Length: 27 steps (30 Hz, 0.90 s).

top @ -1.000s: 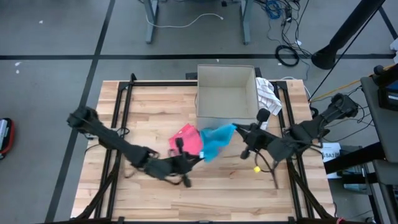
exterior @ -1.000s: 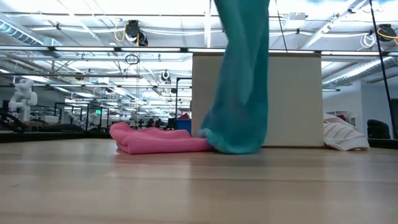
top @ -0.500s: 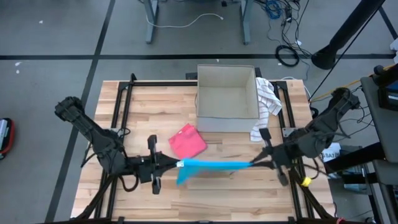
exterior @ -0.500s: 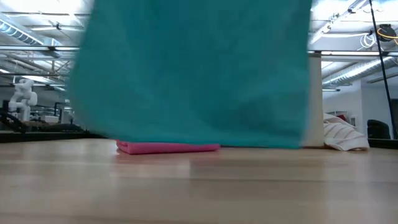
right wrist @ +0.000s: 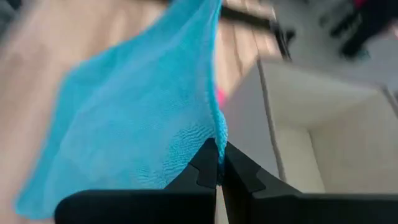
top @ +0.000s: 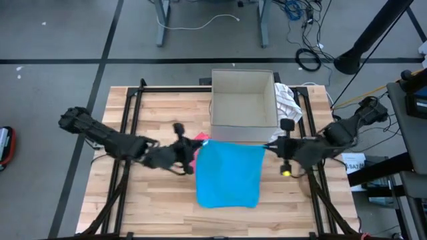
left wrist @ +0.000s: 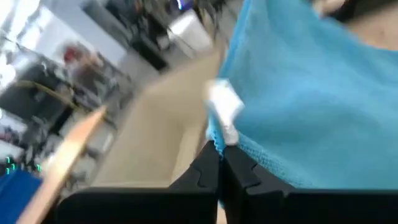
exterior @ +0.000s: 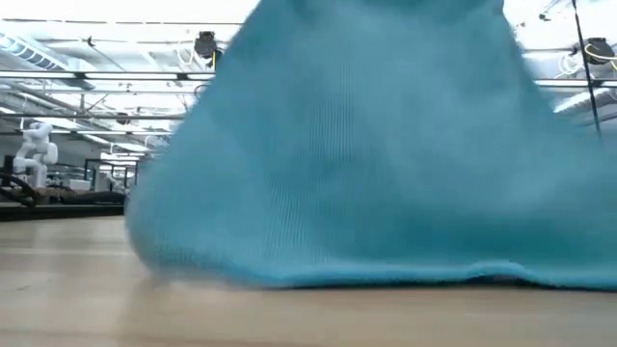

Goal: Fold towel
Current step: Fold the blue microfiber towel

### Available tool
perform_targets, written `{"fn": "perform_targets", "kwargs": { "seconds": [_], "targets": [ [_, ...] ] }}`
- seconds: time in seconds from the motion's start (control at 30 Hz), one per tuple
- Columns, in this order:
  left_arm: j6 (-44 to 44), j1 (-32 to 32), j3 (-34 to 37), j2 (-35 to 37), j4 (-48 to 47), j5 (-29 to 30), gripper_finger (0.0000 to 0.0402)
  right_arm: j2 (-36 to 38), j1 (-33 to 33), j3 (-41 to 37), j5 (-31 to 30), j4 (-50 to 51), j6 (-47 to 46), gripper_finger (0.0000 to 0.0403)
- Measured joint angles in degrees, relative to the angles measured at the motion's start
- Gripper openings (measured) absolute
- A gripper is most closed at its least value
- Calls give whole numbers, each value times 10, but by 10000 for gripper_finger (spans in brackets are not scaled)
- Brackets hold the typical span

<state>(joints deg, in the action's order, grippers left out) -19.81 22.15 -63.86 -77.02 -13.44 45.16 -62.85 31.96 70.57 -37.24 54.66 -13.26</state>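
A blue towel (top: pixel 229 175) is spread out at the table's middle, and it fills the low view (exterior: pixel 366 154). Its far edge is raised between my two grippers; its near part lies on the wood. My left gripper (top: pixel 194 151) is shut on the far left corner and my right gripper (top: pixel 268 148) on the far right corner. Only an edge of a folded pink towel (top: pixel 201 138) shows, just beyond the blue one's far left corner. My left gripper pinches the blue towel's far left corner (left wrist: pixel 219 138) between its two fingers, beside a white tag (left wrist: pixel 224 107), coming level from the table's left. The corner is lifted and the cloth slopes down from it. My right gripper pinches the towel's far right corner (right wrist: pixel 217 134) between its two fingers, coming from the table's right and slanting down. The corner is held up, and the far edge runs stretched across to the other gripper.
An open cardboard box (top: pixel 243 107) stands just beyond the towel's far edge. A white striped cloth (top: pixel 288 101) lies at the box's right side. Black frame rails (top: pixel 125 133) run along the table's left and right. Bare wood (top: pixel 153 200) lies near left.
My grippers have drawn apart, the left toward the table's left and the right toward its right, opening the bunched blue towel into a hanging sheet. Both have then gone toward the far edge, and the towel now lies spread out toward the near edge, hiding most of the pink one.
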Motion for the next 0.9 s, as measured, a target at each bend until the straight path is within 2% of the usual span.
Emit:
{"fn": "perform_targets", "kwargs": {
  "seconds": [0.13,0.33,0.67,0.9],
  "targets": [
    [20,-46,0,-55,-12,-93,0,-48,-34,-2,13,71,-34,0],
    [31,-67,0,-116,-52,-117,0,-106,-48,-53,25,77,-43,0],
    [63,-43,0,-121,-74,-259,0,-133,-19,-175,123,-82,-44,0],
    [76,-12,0,-147,-64,-280,0,-133,3,-232,174,-173,-61,0]
  ]
}}
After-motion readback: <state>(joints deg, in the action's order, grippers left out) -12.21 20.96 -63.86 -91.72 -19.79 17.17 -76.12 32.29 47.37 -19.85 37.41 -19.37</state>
